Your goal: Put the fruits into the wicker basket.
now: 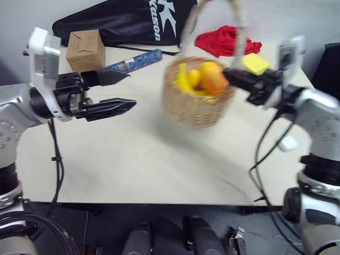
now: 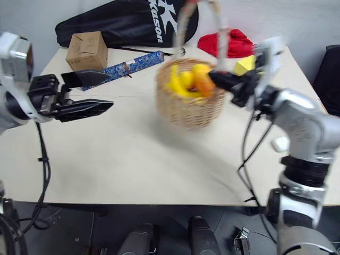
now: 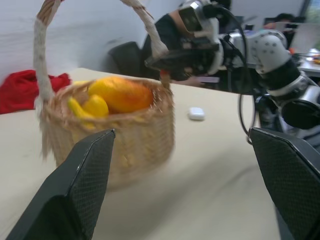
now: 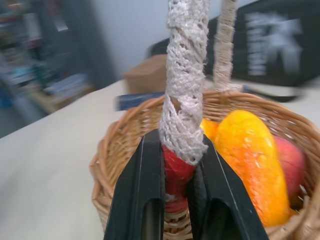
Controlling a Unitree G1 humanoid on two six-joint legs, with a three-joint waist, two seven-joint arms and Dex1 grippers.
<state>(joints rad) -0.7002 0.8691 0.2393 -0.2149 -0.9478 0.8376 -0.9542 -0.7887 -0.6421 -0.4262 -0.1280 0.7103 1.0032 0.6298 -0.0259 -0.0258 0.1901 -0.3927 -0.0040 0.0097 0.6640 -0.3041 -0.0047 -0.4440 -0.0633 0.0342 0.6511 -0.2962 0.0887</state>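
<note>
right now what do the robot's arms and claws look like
Both arms are silver-grey metal with rounded joint housings and black bands. Each ends in a black wrist block topped by a white boxy camera module. The left claw and right claw each have two long black tapering fingers; the left fingers show a fine mesh-textured inner face. Black cables hang beneath both forearms.

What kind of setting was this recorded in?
Probably an office or lab. A plain pale table holds a cardboard box and a black bag, and desks with seated people show behind.
</note>
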